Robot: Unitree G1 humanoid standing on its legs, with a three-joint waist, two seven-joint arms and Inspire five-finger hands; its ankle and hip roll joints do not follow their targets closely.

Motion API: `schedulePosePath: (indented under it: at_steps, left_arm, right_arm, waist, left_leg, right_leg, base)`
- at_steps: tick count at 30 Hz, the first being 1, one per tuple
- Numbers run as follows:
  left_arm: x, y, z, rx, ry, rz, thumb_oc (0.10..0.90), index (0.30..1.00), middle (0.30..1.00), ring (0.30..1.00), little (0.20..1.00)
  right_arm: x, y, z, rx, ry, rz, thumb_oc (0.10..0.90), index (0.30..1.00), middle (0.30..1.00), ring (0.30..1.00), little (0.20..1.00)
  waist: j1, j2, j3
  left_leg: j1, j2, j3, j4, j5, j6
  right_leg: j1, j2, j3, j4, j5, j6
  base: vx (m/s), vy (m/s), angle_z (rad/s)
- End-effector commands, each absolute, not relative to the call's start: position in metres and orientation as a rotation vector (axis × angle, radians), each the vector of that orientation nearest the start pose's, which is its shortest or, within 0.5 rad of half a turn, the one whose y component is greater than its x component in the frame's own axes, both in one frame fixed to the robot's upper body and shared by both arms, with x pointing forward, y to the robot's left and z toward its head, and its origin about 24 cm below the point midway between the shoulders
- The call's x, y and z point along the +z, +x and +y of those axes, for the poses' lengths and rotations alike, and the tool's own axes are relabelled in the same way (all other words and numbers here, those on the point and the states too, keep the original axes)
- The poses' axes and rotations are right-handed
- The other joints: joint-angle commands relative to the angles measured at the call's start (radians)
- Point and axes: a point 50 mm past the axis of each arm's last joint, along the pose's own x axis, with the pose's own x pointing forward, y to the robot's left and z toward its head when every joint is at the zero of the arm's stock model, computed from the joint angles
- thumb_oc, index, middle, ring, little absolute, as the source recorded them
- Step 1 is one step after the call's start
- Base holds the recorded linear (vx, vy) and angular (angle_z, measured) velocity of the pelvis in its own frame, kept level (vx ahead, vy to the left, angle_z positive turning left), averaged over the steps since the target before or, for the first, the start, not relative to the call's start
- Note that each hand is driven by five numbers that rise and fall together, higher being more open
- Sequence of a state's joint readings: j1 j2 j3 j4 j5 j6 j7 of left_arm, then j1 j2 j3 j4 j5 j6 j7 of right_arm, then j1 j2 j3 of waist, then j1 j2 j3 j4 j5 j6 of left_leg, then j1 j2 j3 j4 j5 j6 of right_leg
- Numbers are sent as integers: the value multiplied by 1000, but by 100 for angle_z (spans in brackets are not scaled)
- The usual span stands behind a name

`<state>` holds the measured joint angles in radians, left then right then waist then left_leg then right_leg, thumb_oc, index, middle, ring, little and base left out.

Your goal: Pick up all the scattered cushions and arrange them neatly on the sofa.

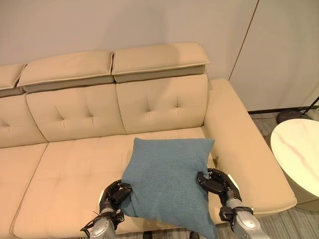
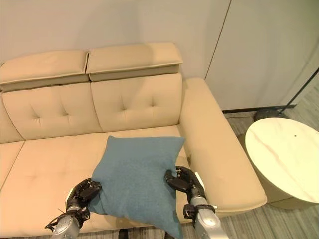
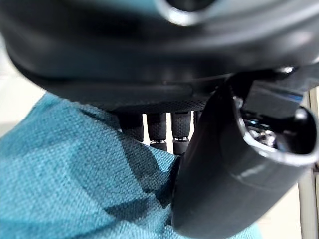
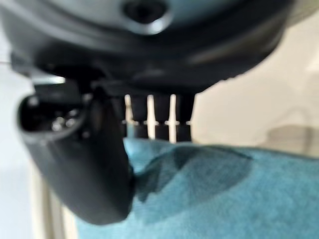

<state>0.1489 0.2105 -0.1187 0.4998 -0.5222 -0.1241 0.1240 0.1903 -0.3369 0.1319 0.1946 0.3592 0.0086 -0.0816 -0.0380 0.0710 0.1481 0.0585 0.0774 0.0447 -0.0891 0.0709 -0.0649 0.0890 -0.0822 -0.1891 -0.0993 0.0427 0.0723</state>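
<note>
Two hands are seen in the left eye view clamped on one teal cushion [image 1: 167, 181]: the left hand [image 1: 113, 195] is curled on its near left edge and the right hand [image 1: 217, 181] on its right edge. The cushion is held over the near right part of the sofa [image 1: 75, 169] seat, close to the right armrest [image 1: 244, 154], with its bottom corner hanging past the seat's front edge. A slip is judged possible, since only the edges are pinched and soft cloth may pull free. In the right eye view the same hold is shown, and a round white table [image 2: 284, 159] is seen to the right of the armrest, well apart from the cushion. The far corners could be snagged on the armrest if the cushion is swung right. In the left wrist view the fingers [image 3: 159, 130] and thumb are seen closed on a fold of teal cloth, so only fabric, not filling, may be held. In the right wrist view the thumb is pressed onto the cloth, with the fingers [image 4: 158, 122] behind its edge; an uneven release could leave the cushion tilted or let it slide off the front.
</note>
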Motion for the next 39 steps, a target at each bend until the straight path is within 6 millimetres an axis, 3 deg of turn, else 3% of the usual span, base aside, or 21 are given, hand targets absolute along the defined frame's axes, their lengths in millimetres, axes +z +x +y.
schedulePosePath:
  at_steps: [1, 8, 12, 13, 14, 15, 17, 20, 22, 24, 29, 30, 31, 33, 34, 35, 38, 39]
  left_arm:
    - [-20, 233, 240, 270, -131, 177, 400, 300, 300, 300, 300]
    - [-25, 222, 229, 247, -182, 192, 400, 300, 300, 300, 300]
    - [-33, 209, 222, 202, -205, 233, 400, 300, 300, 300, 300]
    - [-34, 206, 221, 190, -198, 237, 400, 300, 300, 300, 300]
    - [-34, 206, 221, 190, -198, 237, 400, 300, 300, 300, 300]
    - [-38, 201, 221, 188, -195, 260, 400, 300, 300, 300, 300]
    - [-42, 197, 218, 178, -189, 282, 400, 300, 300, 300, 300]
    - [-46, 191, 215, 169, -189, 301, 400, 300, 300, 300, 300]
    - [-50, 189, 215, 174, -170, 324, 400, 300, 300, 300, 300]
    - [-51, 187, 215, 171, -175, 326, 400, 300, 300, 300, 300]
    - [-55, 177, 220, 208, -197, 345, 400, 300, 300, 300, 300]
    - [-53, 182, 220, 196, -185, 335, 400, 300, 300, 300, 300]
    - [-50, 187, 219, 188, -172, 323, 400, 300, 300, 300, 300]
    - [-46, 194, 217, 186, -178, 297, 400, 300, 300, 300, 300]
    - [-46, 195, 220, 207, -178, 292, 400, 300, 300, 300, 300]
    - [-46, 195, 220, 207, -178, 292, 400, 300, 300, 300, 300]
    - [-43, 198, 223, 230, -171, 279, 400, 300, 300, 300, 300]
    - [-43, 198, 223, 230, -171, 279, 400, 300, 300, 300, 300]
  right_arm:
    - [16, 228, -211, -59, -5, 104, 400, 300, 300, 300, 300]
    - [5, 217, -211, -84, 41, 147, 400, 300, 300, 300, 300]
    - [-1, 206, -215, -127, 92, 168, 400, 300, 300, 300, 300]
    - [-3, 204, -213, -133, 113, 171, 400, 300, 300, 300, 300]
    - [-3, 204, -213, -133, 113, 171, 400, 300, 300, 300, 300]
    - [-7, 203, -210, -137, 137, 182, 400, 300, 300, 300, 300]
    - [-10, 198, -207, -137, 161, 195, 400, 300, 300, 300, 300]
    - [-12, 199, -205, -115, 168, 203, 400, 300, 300, 300, 300]
    - [-10, 201, -206, -105, 130, 194, 400, 300, 300, 300, 300]
    - [-13, 197, -205, -120, 165, 210, 400, 300, 300, 300, 300]
    - [-12, 198, -202, -74, 153, 217, 400, 300, 300, 300, 300]
    - [-7, 201, -203, -71, 157, 195, 400, 300, 300, 300, 300]
    - [-3, 204, -204, -67, 153, 172, 400, 300, 300, 300, 300]
    - [3, 210, -204, -63, 146, 146, 400, 300, 300, 300, 300]
    - [7, 214, -202, -47, 140, 129, 400, 300, 300, 300, 300]
    - [7, 214, -202, -47, 140, 129, 400, 300, 300, 300, 300]
    - [12, 219, -204, -37, 99, 110, 400, 300, 300, 300, 300]
    - [12, 219, -204, -37, 99, 110, 400, 300, 300, 300, 300]
  waist:
    - [8, -54, -61]
    - [20, -70, -51]
    - [33, -72, -19]
    - [37, -66, 13]
    - [38, -67, 13]
    - [41, -53, 34]
    - [35, -43, 43]
    - [28, -42, 45]
    - [32, -49, 40]
    - [34, -63, 24]
    - [53, -63, 8]
    - [54, -65, 19]
    - [46, -69, 27]
    - [35, -67, 36]
    - [32, -71, 32]
    - [33, -71, 32]
    - [38, -84, 21]
    - [38, -84, 21]
  left_leg:
    - [-23, -10, -15, 2, -87, -5]
    - [-8, -57, -19, 9, -109, 38]
    - [-35, -99, -37, 85, -149, 81]
    - [-29, -118, -40, 99, -156, 105]
    - [-30, -119, -39, 99, -156, 106]
    - [-14, -121, -42, 90, -156, 123]
    - [14, -126, -67, 67, -150, 127]
    - [31, -145, -91, 42, -138, 123]
    - [23, -154, -92, 43, -137, 120]
    - [12, -165, -116, 55, -138, 107]
    - [-2, -166, -104, 95, -156, 96]
    - [-50, -166, -90, 188, -176, 70]
    - [-75, -153, -57, 237, -190, 49]
    - [-120, -114, -3, 314, -202, 40]
    - [-124, -70, 17, 305, -194, 38]
    - [-123, -70, 18, 303, -194, 38]
    - [-137, 2, -26, 228, -121, 21]
    - [-137, 2, -26, 228, -121, 21]
  right_leg:
    - [24, -98, -14, 12, -47, 80]
    - [26, -147, -1, 35, -36, 107]
    - [-54, -203, 11, 232, -42, 115]
    - [-115, -243, 4, 364, 27, 112]
    - [-118, -244, 6, 368, 26, 113]
    - [-157, -255, -8, 477, 45, 93]
    - [-191, -187, 9, 549, -26, 61]
    - [-211, -32, -13, 470, -127, 31]
    - [-181, -7, -38, 409, -137, 19]
    - [-142, 42, 21, 287, -142, 1]
    - [-80, 48, 22, 177, -113, -5]
    - [-71, 42, 13, 165, -112, -9]
    - [-66, 30, -1, 165, -117, -12]
    - [-61, 19, -9, 169, -129, -24]
    - [-55, 12, -2, 169, -135, -25]
    - [-54, 12, -1, 169, -135, -25]
    - [-52, -1, 15, 178, -149, -19]
    - [-52, -1, 15, 178, -149, -19]
  base:
    - [23, 77, -1]
    - [8, 177, -1]
    - [-74, 233, 4]
    - [-106, 253, 8]
    - [-113, 305, 9]
    - [-35, 189, 11]
    - [18, 162, 14]
    - [32, 23, 31]
    - [21, -45, 23]
    - [59, -119, 45]
    - [48, -86, 13]
    - [-60, -51, 8]
    - [-82, -49, 12]
    - [-31, 32, 30]
    - [18, 52, 22]
    - [62, 71, 2]
    - [75, 78, -14]
    - [75, 89, -12]
